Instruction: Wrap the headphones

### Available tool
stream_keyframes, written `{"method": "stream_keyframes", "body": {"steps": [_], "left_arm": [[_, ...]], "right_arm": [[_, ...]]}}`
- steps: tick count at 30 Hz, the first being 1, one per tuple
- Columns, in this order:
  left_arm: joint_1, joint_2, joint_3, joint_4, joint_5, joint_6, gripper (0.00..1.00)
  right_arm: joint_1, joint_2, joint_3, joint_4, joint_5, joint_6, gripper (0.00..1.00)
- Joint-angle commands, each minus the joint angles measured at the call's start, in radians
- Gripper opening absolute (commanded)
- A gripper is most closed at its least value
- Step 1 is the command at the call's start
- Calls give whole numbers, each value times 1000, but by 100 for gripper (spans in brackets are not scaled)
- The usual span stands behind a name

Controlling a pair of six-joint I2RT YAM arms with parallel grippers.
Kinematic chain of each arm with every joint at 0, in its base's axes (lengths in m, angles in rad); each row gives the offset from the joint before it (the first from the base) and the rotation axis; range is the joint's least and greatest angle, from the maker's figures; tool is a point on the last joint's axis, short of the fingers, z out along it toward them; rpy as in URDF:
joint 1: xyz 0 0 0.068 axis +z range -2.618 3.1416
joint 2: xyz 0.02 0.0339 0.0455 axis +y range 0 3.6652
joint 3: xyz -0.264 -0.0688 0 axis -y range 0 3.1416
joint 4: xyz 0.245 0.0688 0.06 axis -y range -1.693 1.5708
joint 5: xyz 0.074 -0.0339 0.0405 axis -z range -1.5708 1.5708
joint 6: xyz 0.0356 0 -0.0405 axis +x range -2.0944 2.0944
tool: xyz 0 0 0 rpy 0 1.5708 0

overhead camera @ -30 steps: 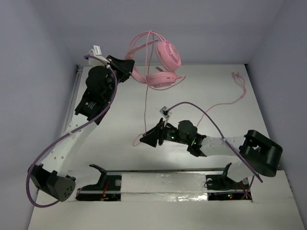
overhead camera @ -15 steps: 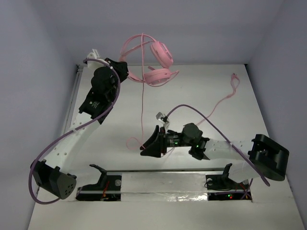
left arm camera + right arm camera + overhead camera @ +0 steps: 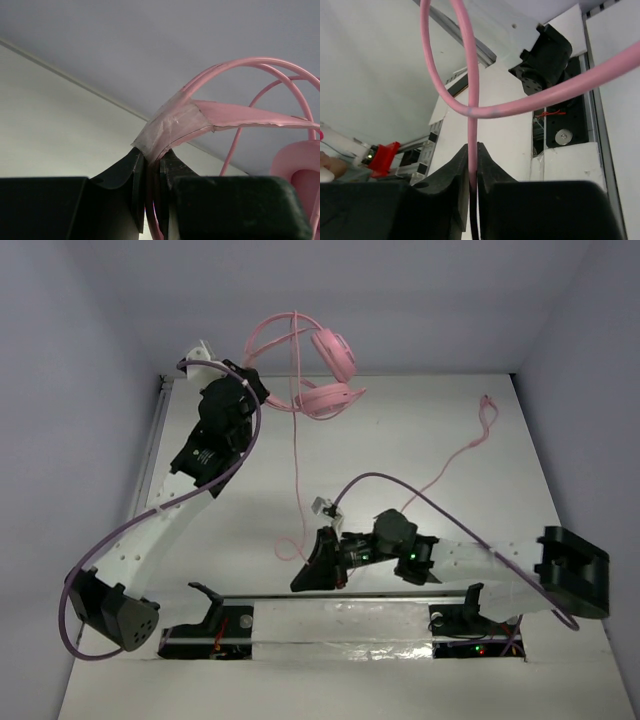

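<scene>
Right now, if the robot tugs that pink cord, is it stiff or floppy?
Probably floppy: the cord droops from the headphones and curls into a loop by the right gripper. Likely light too, since it looks so thin.

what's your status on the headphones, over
Left claw shut on headband of headphones, held off the table. Right claw shut on cord, low down. Slack cord tail at far right, not wrapped yet.

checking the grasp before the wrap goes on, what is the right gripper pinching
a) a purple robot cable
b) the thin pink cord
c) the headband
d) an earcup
b: in the right wrist view the right gripper has its fingers closed on the pink cord, which runs straight up from between them.
</scene>
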Motion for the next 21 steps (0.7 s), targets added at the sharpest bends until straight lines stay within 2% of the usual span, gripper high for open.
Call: {"method": "stream_keyframes", "body": {"steps": [1, 5, 7, 9, 10, 15, 18, 21], "left_arm": [[0, -4, 33, 111, -103, 54, 0], [-21, -1, 3, 86, -163, 134, 0], [-35, -4, -17, 73, -177, 169, 0], [-67, -13, -48, 60, -195, 185, 0], [-76, -16, -57, 47, -204, 209, 0], [-116, -12, -91, -26, -223, 266, 0], [-125, -36, -114, -55, -172, 292, 0], [-135, -67, -143, -88, -103, 318, 0]], "right_arm": [[21, -180, 44, -185, 88, -81, 12], [21, -366, 131, -489, 293, -170, 2], [21, -411, 201, -675, 365, -228, 0], [21, -442, 316, -786, 486, -296, 0], [21, -443, 357, -905, 534, -317, 0], [21, -420, 569, -1131, 825, -431, 0], [21, -383, 673, -1258, 980, -503, 0], [21, -359, 732, -1288, 1103, -563, 0]]}}
